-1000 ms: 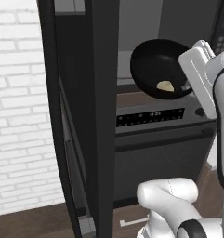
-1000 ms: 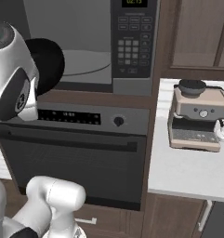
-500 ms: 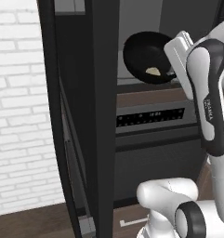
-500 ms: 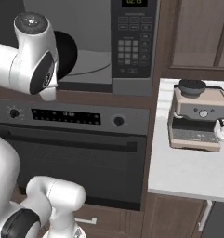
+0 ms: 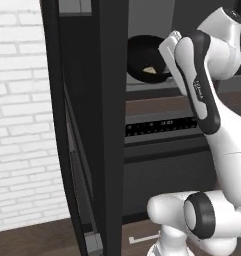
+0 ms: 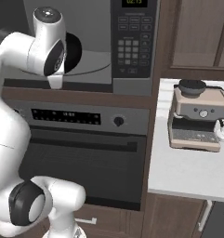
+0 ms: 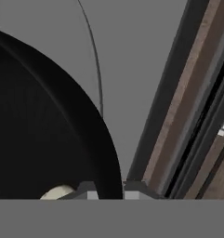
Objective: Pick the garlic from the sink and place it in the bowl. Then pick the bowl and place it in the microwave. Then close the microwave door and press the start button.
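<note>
Carrying the bowl (image 5: 146, 59), garlic (image 5: 151, 70) inside, into the open microwave (image 6: 95, 44), end effector (image 7: 106, 191) clenched on its rim; setting down, door (image 5: 84, 125) closing and start press remaining.

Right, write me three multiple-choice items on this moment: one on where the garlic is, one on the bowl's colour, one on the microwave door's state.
1. Where is the garlic?
A. in the bowl
B. on the coffee machine
C. on the floor

2. What colour is the bowl?
A. white
B. black
C. red

3. How does the microwave door stand?
A. shut
B. taken off
C. swung open

Answers:
1. A, the pale lump lies inside the bowl, seen in the left base view and the hand view.
2. B, it is glossy black.
3. C, the door juts toward the camera, and the microwave cavity shows.
</note>
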Robot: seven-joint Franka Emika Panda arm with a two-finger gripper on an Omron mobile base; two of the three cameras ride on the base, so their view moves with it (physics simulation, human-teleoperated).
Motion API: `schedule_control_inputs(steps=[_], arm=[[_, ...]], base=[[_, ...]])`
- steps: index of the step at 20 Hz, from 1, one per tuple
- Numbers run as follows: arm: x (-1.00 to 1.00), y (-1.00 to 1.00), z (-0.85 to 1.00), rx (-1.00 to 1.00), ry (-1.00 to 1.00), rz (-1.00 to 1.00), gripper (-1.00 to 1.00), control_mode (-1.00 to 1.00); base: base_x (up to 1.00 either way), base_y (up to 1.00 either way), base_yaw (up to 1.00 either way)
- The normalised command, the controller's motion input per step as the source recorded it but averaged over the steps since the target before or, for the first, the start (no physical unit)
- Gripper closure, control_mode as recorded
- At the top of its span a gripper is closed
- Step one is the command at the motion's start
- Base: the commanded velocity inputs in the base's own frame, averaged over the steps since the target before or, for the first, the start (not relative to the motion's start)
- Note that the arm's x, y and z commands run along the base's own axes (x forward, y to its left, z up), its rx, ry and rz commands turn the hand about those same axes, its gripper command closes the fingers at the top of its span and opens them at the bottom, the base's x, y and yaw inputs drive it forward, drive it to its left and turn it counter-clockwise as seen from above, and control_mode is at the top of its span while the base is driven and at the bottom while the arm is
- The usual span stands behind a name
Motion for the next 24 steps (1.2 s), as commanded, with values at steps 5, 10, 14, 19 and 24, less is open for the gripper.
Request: schedule_control_inputs(steps=[5,10,14,19,24], arm=[[0.68,0.25,0.00,0.00,0.10,0.00,1.00,-1.00],[0.38,0.24,-0.06,0.00,0.05,0.00,1.00,-1.00],[-0.06,0.12,-0.18,0.00,-0.11,0.00,-1.00,-1.00],[-0.61,0.01,-0.18,0.01,-0.33,0.00,-1.00,-1.00],[-0.89,-0.03,-0.07,0.07,-0.35,0.00,-1.00,-1.00]], base=[[0.00,0.00,0.00],[0.00,0.00,0.00],[0.00,0.00,0.00],[0.00,0.00,0.00],[0.00,0.00,0.00]])
